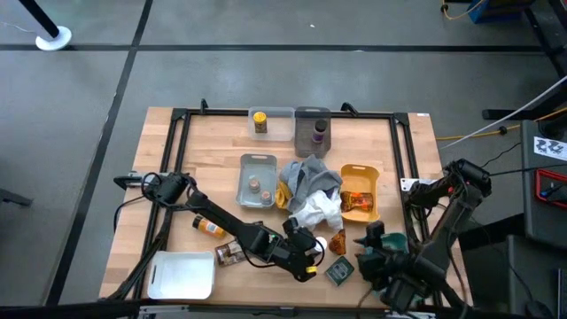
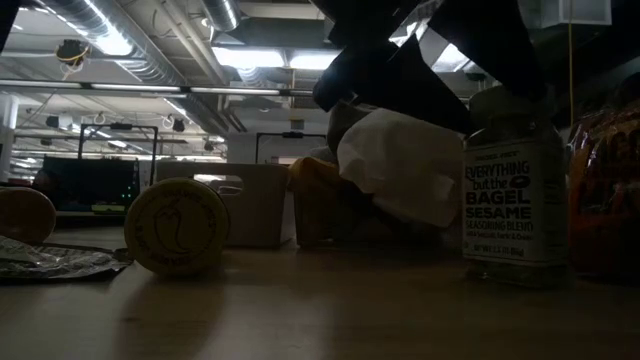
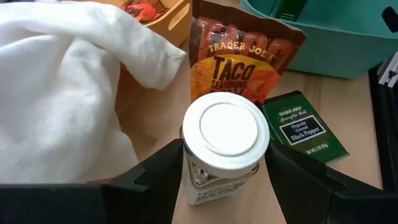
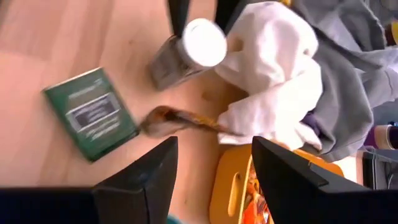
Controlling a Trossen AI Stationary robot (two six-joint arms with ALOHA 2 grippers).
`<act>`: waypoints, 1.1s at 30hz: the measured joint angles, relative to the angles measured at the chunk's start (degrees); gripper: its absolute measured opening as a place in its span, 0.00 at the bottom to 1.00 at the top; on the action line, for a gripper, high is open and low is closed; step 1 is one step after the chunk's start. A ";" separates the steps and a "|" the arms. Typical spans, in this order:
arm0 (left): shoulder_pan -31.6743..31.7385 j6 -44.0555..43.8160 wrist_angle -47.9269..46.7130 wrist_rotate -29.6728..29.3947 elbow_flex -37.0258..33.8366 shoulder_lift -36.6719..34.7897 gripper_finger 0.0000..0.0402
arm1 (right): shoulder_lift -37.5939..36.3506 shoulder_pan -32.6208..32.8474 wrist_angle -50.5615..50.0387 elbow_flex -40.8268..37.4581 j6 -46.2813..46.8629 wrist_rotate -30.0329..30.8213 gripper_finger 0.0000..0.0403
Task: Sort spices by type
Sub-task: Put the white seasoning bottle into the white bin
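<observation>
A seasoning jar with a white lid [image 3: 225,130] stands upright near the table's front middle, with my left gripper [image 3: 225,158] shut on it. It also shows in the low view as the jar [image 2: 515,195]. Beside it lie a taco seasoning packet [image 3: 249,59] and a flat green pepper tin [image 3: 303,127]. My right gripper [image 4: 214,149] hovers open above these, at the front right [image 1: 372,237], with nothing between its fingers. A white cloth [image 3: 62,87] lies just behind the jar. My left gripper pinches the jar's body just under the lid [image 3: 186,171] between its two fingers, one on each side. The fingers come slanting down from the table's left. The jar stays upright, and in the low view its base [image 2: 515,272] looks to be on the table.
A teal tray [image 3: 323,37] sits at the front right. At the back are a clear tray with a yellow jar [image 1: 260,121] and a grey tray with a dark jar [image 1: 318,133]. A yellow tray [image 1: 361,173], grey cloth [image 1: 312,175], orange bottle [image 1: 210,227] and white tray [image 1: 182,275] also show.
</observation>
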 joint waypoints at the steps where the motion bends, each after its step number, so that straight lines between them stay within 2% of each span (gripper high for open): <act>1: 0.08 -0.07 -0.01 -0.01 0.00 0.00 0.52 | 0.00 -0.82 0.20 0.00 -0.17 0.12 0.51; 13: 0.33 0.15 -0.14 -0.01 0.00 0.00 0.52 | 0.00 -9.67 9.25 -1.68 -13.40 0.17 0.51; 21: 0.33 0.15 -0.14 0.01 0.00 0.00 0.52 | 0.00 -14.62 14.59 -6.72 -14.99 0.12 0.51; 33: 0.33 0.15 -0.14 0.06 0.00 0.00 0.52 | 0.02 -16.08 26.00 -12.52 -19.43 -3.08 0.51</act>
